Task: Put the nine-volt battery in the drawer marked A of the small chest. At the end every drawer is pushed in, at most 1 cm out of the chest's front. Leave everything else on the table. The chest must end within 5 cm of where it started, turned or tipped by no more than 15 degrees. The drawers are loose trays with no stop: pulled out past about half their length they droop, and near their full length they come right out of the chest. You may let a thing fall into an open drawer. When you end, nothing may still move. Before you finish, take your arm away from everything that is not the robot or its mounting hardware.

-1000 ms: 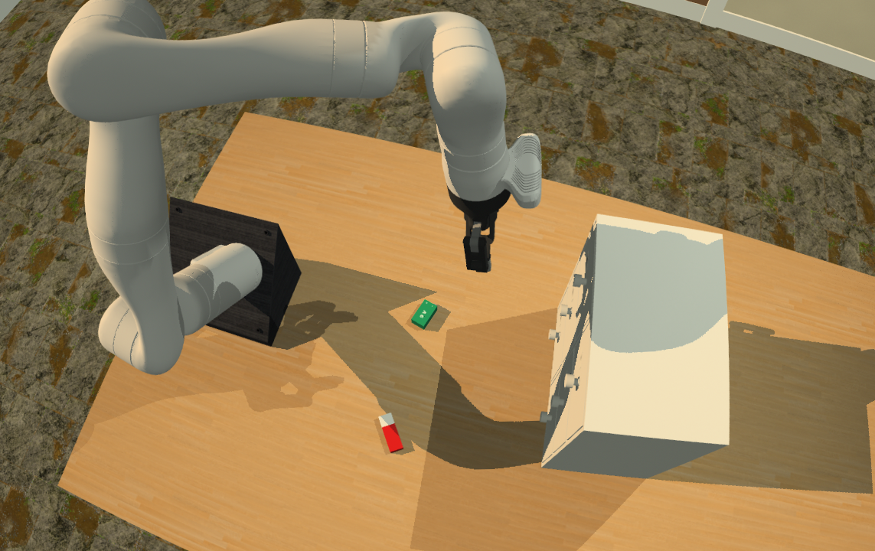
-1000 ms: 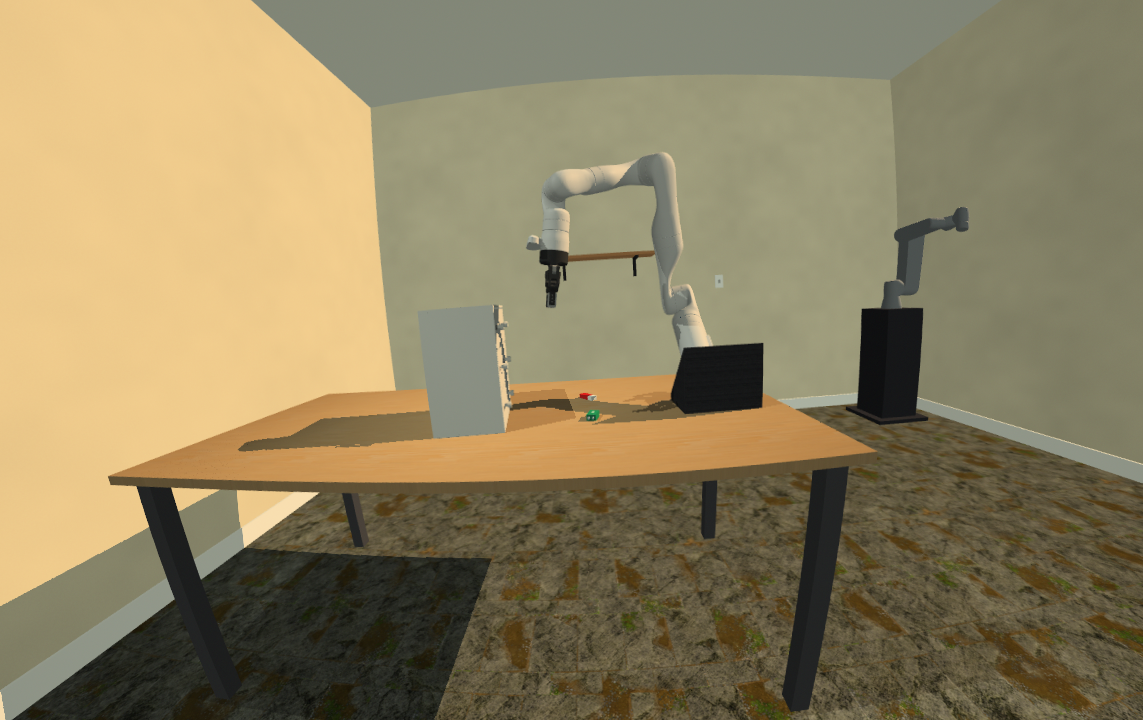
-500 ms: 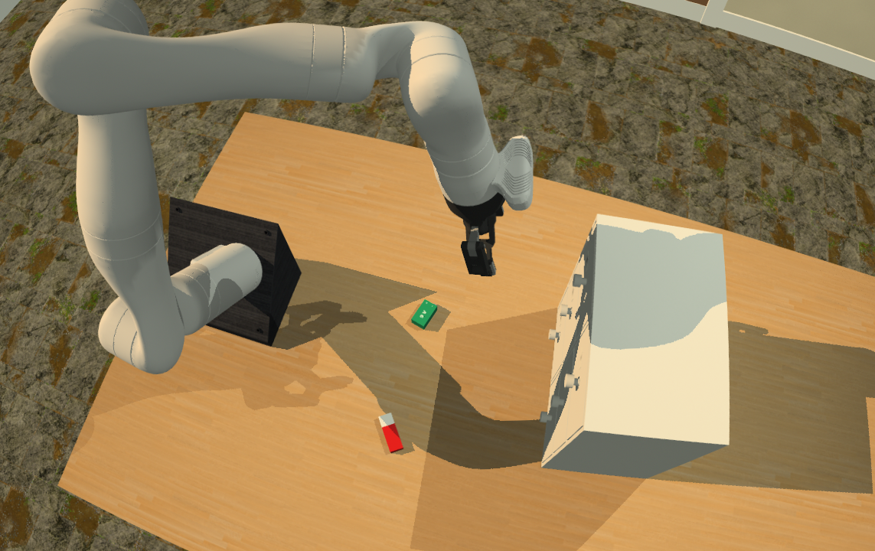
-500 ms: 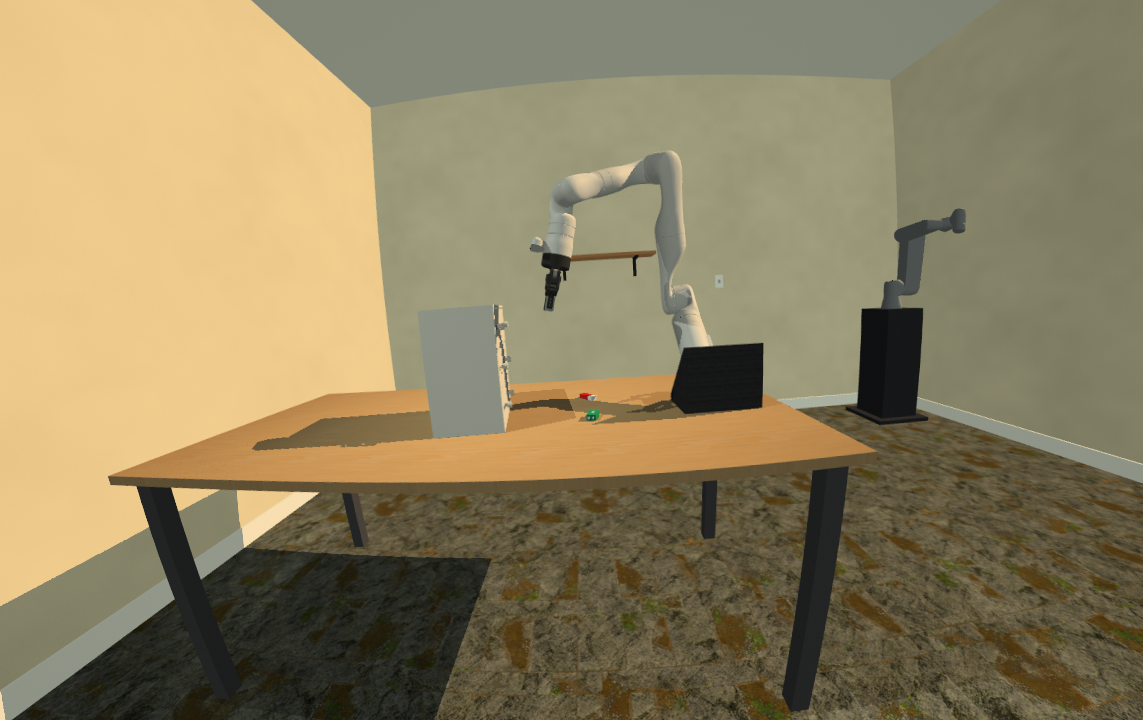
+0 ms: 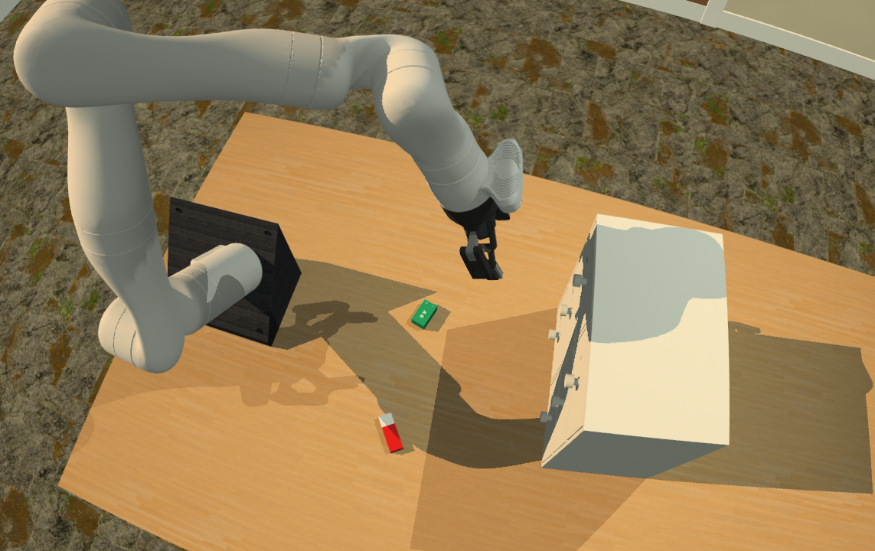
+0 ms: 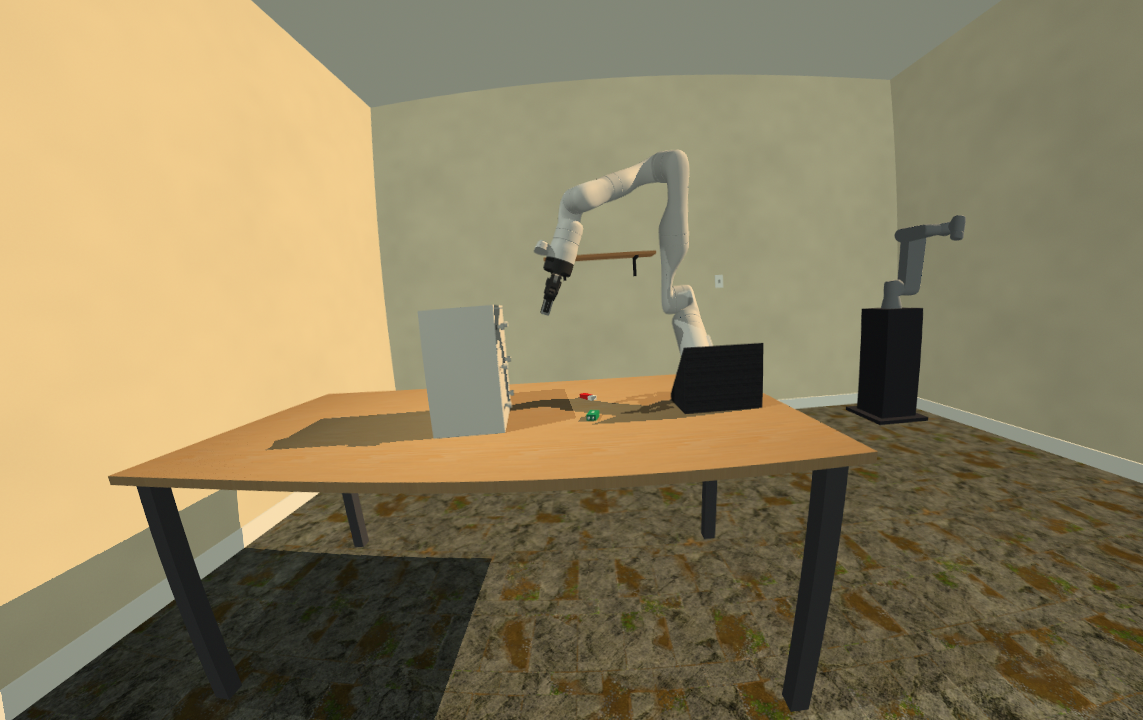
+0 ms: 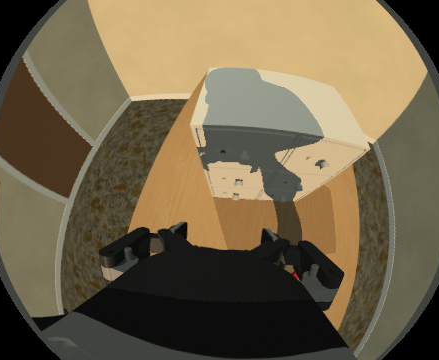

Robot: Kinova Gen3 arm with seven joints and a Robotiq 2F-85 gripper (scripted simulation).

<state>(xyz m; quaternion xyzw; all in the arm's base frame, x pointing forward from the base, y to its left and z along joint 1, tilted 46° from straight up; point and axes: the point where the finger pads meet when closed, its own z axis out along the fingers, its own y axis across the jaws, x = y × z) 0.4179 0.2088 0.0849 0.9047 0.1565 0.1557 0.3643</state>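
Note:
The green nine-volt battery (image 5: pixel 423 314) (image 6: pixel 592 415) lies flat on the table, between the arm's base and the chest. The cream chest (image 5: pixel 659 383) (image 6: pixel 465 376) (image 7: pixel 259 102) stands upright, its drawer fronts with small knobs facing the arm. All drawers look pushed in. I cannot read the drawer letters, so I cannot tell which is A. My gripper (image 5: pixel 485 275) (image 6: pixel 545 312) (image 7: pixel 224 234) is open and empty. It hangs tilted, high above the table in front of the chest, and is touching nothing. The battery does not show in the wrist view.
A red and white block (image 5: pixel 392 437) (image 6: pixel 587 395) lies on the table (image 5: pixel 221 465) (image 6: pixel 647 456), away from the battery; a bit of its red shows beside the right finger in the wrist view (image 7: pixel 295 275). The dark base block (image 5: pixel 286 281) (image 6: pixel 723 380) stands to the left of the battery in the top view.

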